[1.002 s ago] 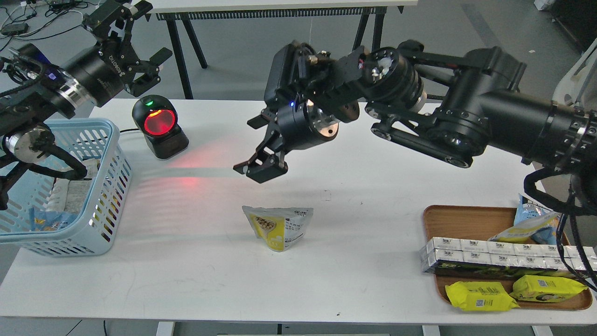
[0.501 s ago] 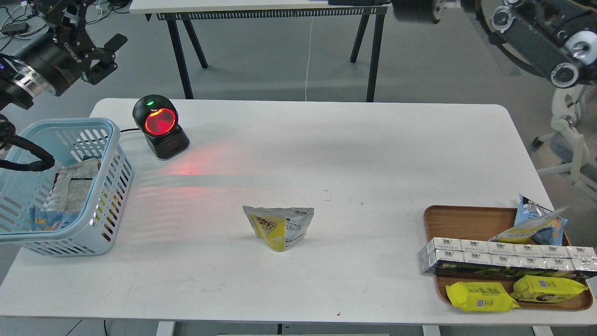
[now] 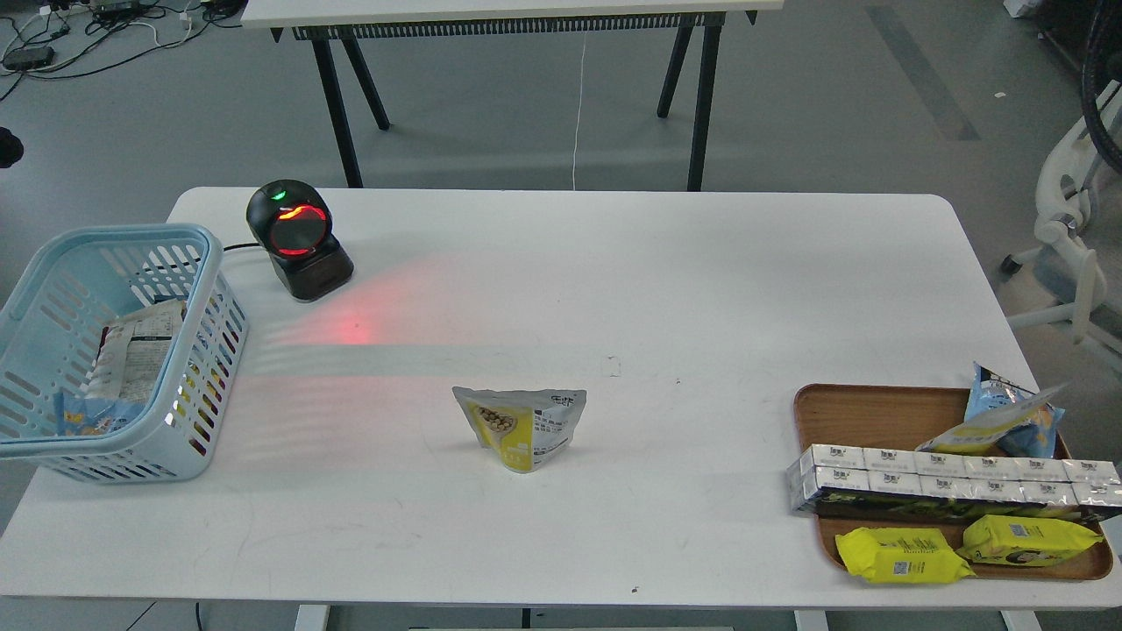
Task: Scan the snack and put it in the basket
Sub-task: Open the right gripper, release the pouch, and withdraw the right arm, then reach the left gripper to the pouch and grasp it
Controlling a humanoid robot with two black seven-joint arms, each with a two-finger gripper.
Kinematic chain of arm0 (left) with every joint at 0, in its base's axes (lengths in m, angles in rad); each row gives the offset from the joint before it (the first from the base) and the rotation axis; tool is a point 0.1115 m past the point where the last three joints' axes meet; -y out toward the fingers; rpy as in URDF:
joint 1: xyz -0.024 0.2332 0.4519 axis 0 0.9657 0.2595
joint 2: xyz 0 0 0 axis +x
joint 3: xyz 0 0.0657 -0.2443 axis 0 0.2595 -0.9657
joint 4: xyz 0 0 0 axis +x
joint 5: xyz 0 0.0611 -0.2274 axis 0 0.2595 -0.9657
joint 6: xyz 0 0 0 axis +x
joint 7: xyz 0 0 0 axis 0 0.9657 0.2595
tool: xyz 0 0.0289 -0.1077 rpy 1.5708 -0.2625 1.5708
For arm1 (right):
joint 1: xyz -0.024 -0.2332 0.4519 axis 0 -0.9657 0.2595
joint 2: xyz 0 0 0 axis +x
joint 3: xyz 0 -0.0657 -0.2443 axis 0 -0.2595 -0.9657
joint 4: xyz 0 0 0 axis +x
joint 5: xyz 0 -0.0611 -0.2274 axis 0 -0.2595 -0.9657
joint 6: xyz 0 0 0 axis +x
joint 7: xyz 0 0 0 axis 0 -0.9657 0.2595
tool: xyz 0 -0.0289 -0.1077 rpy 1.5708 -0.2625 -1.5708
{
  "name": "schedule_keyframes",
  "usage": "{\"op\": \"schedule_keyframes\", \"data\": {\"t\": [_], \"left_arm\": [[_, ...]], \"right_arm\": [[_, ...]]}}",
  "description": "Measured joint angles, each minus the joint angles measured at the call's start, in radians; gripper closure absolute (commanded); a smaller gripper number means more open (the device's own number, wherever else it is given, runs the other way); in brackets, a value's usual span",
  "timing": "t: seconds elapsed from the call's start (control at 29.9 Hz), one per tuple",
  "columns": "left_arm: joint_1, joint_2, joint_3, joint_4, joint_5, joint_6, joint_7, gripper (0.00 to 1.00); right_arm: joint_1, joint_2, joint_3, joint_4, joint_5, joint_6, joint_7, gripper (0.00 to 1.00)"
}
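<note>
The snack (image 3: 522, 426), a white-and-yellow pouch picturing round tan beans, lies on the white table (image 3: 701, 289) near the middle, a little toward the front. The light blue basket (image 3: 200, 315) stands at the table's left edge and holds a few packets. A black barcode scanner (image 3: 298, 238) with a glowing red window stands at the back left and casts red light on the table. Neither gripper shows in the head view. Only a small dark bit shows at the far left edge, and a black cable loop at the upper right edge.
A brown wooden tray (image 3: 877, 407) at the front right holds a row of white cartons (image 3: 947, 478), two bright yellow packets (image 3: 903, 556) and a blue-and-yellow bag (image 3: 1008, 419). A second table stands behind. A white chair base is at the far right.
Both arms have lifted up and out of the view; the right one hovered over the table's middle a second ago. The snack has not moved.
</note>
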Motion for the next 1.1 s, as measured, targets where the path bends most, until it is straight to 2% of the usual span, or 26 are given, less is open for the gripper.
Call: {"op": "schedule_keyframes", "data": {"t": [0.17,0.3,0.47,0.63,0.73,0.94,1.1], "left_arm": [[-0.014,-0.035,0.026,-0.063,0.131,0.000,0.000,0.00],[-0.079,0.011,0.092,-0.265,0.379,-0.001,0.000,0.00],[-0.281,0.130,0.375,-0.489,0.458,-0.001,0.000,0.00],[-0.512,0.184,0.673,-0.593,0.521,-0.001,0.000,0.01],[-0.604,0.193,0.816,-0.636,0.535,0.007,0.000,0.01],[-0.755,0.186,1.082,-0.754,0.640,0.134,0.000,0.04],[-0.778,0.173,1.236,-0.842,0.829,0.311,0.000,0.07]], "right_arm": [[0.002,-0.010,0.007,-0.010,0.016,0.000,0.000,0.02],[-0.031,-0.013,0.011,-0.041,0.061,0.000,0.000,0.02],[-0.117,-0.006,0.008,-0.068,0.284,0.000,0.000,0.02],[-0.210,0.000,0.012,-0.055,0.490,0.000,0.000,0.02],[-0.246,0.012,0.013,-0.053,0.592,0.000,0.000,0.02],[-0.292,0.042,0.015,-0.052,0.662,0.000,0.000,0.02],[-0.297,0.046,0.015,-0.053,0.664,0.000,0.000,0.02]]}}
